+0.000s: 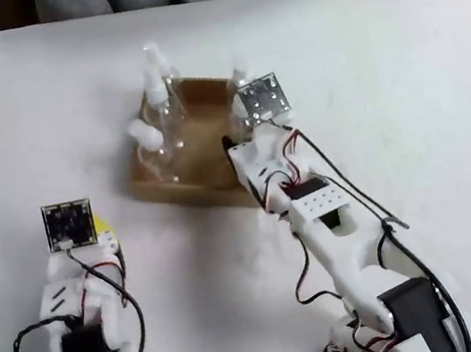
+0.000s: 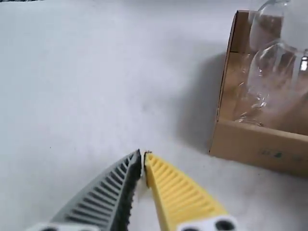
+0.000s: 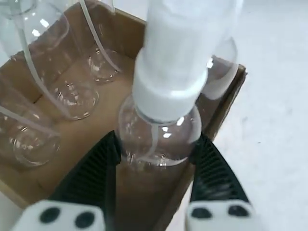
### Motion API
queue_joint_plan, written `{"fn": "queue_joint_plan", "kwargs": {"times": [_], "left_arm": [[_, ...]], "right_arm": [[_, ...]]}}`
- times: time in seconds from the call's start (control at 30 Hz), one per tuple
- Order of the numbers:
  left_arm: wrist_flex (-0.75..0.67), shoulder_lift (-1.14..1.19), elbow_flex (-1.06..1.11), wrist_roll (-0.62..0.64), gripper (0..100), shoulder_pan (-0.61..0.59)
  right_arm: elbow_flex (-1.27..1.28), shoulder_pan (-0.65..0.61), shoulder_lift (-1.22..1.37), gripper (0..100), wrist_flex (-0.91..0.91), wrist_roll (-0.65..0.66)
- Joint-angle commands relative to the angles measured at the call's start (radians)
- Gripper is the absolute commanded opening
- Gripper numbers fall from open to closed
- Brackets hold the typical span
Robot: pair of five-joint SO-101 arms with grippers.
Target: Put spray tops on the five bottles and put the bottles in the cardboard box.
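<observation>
Right gripper (image 3: 158, 140): its two black fingers (image 3: 98, 168) close on either side of a clear bottle's round body, pinching it.
Held bottle (image 3: 159, 126): it wears a white spray top (image 3: 175, 62) and sits inside the cardboard box (image 1: 183, 189), against the wall on the right arm's side. Its base looks to be on or just above the box floor, but the angle is too steep to say which.
Other bottles (image 3: 72, 91): at least three more clear bottles stand upright in the box, farther in than the held one, with thin dip tubes running down inside them. In the high view, white spray tops (image 1: 154, 68) rise above the box's far and left part.
Box position: it sits on the white table (image 1: 378, 53), in the middle of the high view and turned at a slant. The right arm stretches over its near right corner.
Left gripper (image 2: 143, 156): the grey finger and the yellow finger (image 2: 178, 192) are pressed together at the tips, with nothing between them. It hangs low over bare table.
Left gripper and box: the box wall stands near the left gripper but apart from it, and clear bottles show above the rim in the left wrist view.
Left arm (image 1: 79, 292): it is at the near left of the table, well apart from the right arm.
</observation>
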Motion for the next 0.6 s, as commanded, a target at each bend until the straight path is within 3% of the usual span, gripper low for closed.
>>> {"fn": "queue_joint_plan", "kwargs": {"times": [0.0, 0.37, 0.57], "left_arm": [[0.012, -0.013, -0.003, -0.008, 2, -0.007], [0.012, -0.013, -0.003, -0.008, 2, -0.007], [0.012, -0.013, -0.003, -0.008, 2, -0.01]], "right_arm": [[-0.02, 0.007, 0.007, 2.2, 0.002, 0.012], [-0.021, -0.036, 0.005, 2.6, -0.004, 0.012], [-0.021, -0.042, 0.007, 17.0, 0.002, 0.012]]}}
